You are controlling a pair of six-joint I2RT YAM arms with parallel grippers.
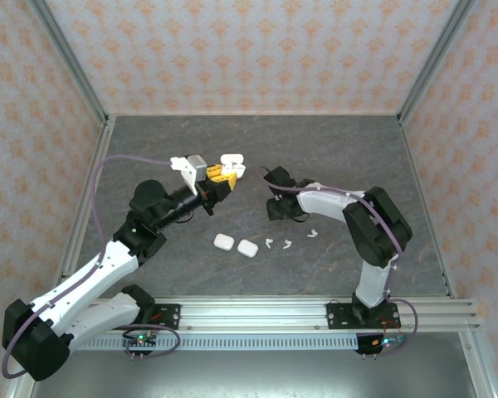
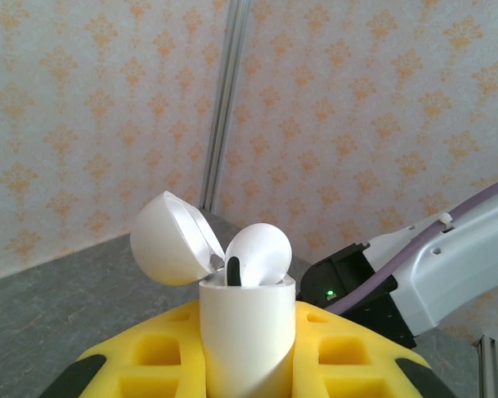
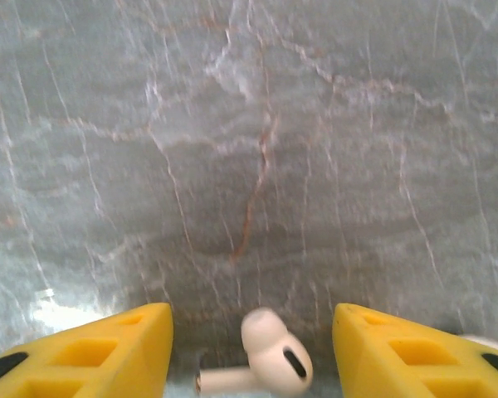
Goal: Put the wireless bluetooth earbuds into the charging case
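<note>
My left gripper [image 1: 222, 177] is lifted off the table and shut on an upright white charging case [image 2: 247, 332]. The case's lid [image 2: 170, 240] is swung open, and one white earbud [image 2: 261, 253] sits in its top. My right gripper [image 1: 275, 206] points down at the table to the right of the case. In the right wrist view a pale earbud [image 3: 270, 361] lies on its side on the table between the yellow fingers [image 3: 108, 352]. There is a gap on each side of it, so my right gripper [image 3: 253, 336] is open around it without touching.
Two closed white cases [image 1: 224, 241] [image 1: 247, 248] lie on the grey marbled table [image 1: 340, 157] in front of the arms. Three loose white earbuds [image 1: 268, 243] [image 1: 287, 243] [image 1: 313, 233] lie to their right. Patterned walls and metal posts surround the table.
</note>
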